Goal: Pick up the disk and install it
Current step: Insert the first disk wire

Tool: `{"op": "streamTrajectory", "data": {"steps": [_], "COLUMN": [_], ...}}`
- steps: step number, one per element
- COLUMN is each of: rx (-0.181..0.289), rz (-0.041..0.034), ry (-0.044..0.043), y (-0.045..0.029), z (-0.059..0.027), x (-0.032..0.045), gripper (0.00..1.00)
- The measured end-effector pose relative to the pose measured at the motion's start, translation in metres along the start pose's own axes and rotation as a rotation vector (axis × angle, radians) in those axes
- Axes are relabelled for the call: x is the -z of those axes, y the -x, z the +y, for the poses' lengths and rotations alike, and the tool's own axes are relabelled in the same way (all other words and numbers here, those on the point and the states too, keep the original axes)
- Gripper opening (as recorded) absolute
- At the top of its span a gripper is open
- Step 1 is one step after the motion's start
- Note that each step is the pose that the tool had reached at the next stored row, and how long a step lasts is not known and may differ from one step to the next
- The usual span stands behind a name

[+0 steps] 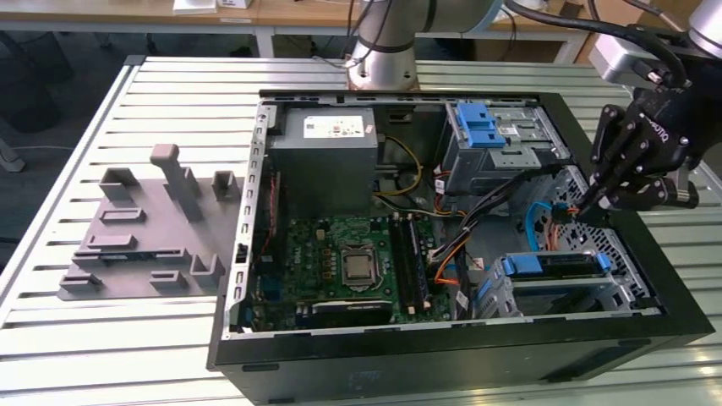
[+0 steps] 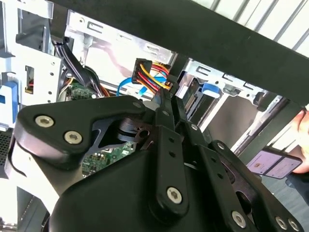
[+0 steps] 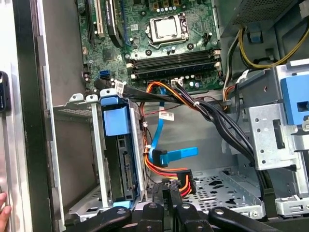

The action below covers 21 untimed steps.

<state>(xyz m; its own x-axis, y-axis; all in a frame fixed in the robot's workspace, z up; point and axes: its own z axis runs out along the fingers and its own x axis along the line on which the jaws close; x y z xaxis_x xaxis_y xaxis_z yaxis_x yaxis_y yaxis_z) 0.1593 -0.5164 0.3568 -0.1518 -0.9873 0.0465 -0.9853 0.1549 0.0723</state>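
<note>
Disk seated in the drive bay of the open computer case
Its blue rails show at the bay mouth; the gripper, jaws closed, grips the orange-and-yellow power cable

disk | blue rails | on edge | seated in drive bay
</note>
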Motion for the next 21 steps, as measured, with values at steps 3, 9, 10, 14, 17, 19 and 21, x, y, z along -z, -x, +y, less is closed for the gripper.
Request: {"op": "streamTrajectory", "data": {"steps": [3, 9, 10, 14, 17, 19, 21], "rx": [0.000, -0.001, -0.001, 0.000, 0.004, 0.009, 0.011], "rz": [-0.0005, -0.0028, -0.0029, -0.0044, -0.0077, -0.0102, -0.0125], "ry": [-0.0049, -0.0190, -0.0197, -0.0245, -0.0273, -0.0297, -0.0346], "y": [-0.0016, -0.0033, -0.0033, -0.0074, -0.0109, -0.0121, -0.0135], "z": [0.0046, 0.0089, 0.0089, 0.0095, 0.0107, 0.0119, 0.0136], "x": [-0.0003, -0.0007, -0.0007, -0.0016, -0.0023, -0.0028, -0.0033], "gripper": [0.17, 0.17, 0.17, 0.17, 0.17, 0.17, 0.17]}}
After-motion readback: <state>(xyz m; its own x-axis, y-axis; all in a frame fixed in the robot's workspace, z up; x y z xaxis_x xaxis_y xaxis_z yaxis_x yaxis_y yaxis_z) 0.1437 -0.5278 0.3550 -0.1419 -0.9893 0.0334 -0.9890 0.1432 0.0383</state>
